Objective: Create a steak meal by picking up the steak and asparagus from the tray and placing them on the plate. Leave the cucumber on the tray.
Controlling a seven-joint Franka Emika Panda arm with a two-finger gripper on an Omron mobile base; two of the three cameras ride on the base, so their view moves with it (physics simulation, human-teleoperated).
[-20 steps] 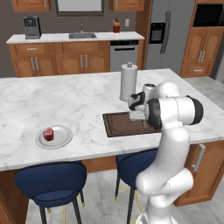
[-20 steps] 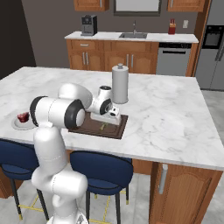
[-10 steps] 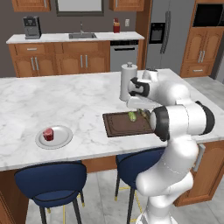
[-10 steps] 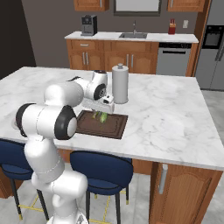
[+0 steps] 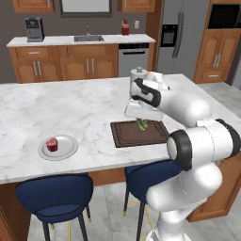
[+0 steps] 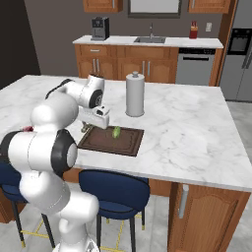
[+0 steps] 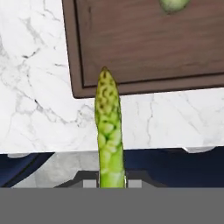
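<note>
The asparagus (image 7: 108, 131), a knobbly green stalk, stands clamped in the gripper (image 7: 111, 183) in the hand view, its tip reaching across the edge of the dark brown tray (image 7: 144, 52) below. The 2 fingers are closed narrowly on the stalk's base. The cucumber (image 6: 116, 132), a stubby light-green piece, lies on the tray (image 6: 112, 141), which sits near the front edge of the marble island counter (image 6: 187, 123). In the left base view the steak (image 5: 52, 144) rests on the round grey-white plate (image 5: 66, 151), well apart from the tray (image 5: 136, 135) and to its left. A paper towel roll (image 6: 135, 93) stands upright on the counter just behind the tray. 2 blue stools (image 5: 54, 197) sit under the island's near side.
</note>
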